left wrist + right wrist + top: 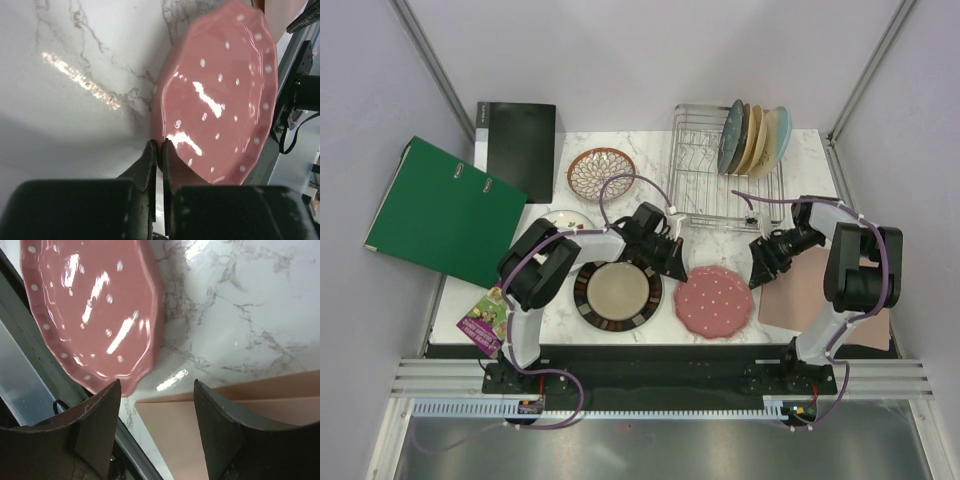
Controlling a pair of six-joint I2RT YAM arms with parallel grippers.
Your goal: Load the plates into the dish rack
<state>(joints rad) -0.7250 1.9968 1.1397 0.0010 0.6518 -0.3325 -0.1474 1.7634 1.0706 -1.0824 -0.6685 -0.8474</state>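
Observation:
The pink plate with white dots (pixel 717 302) (pixel 220 95) (pixel 90 305) lies flat near the table's front. My left gripper (pixel 677 268) (pixel 160 144) is shut on its left rim, with the thin edge pinched between the fingertips. My right gripper (pixel 760 275) (pixel 157 385) stands open just right of the plate, over the board's corner, and holds nothing. The dark-rimmed cream plate (pixel 618 293) lies left of the pink one. At the back sits the brown lattice plate (pixel 601 172). The white fruit plate (pixel 565 220) is partly hidden by the left arm. The dish rack (pixel 705 170) stands at the back right.
Plain teal, cream and dark plates (pixel 755 138) stand upright in the rack's right end. A pinkish-tan board (pixel 800 295) (pixel 200 425) lies at the front right. A green binder (pixel 440 210) and a black folder (pixel 517 145) lie at the left, a small packet (pixel 488 322) at the front left.

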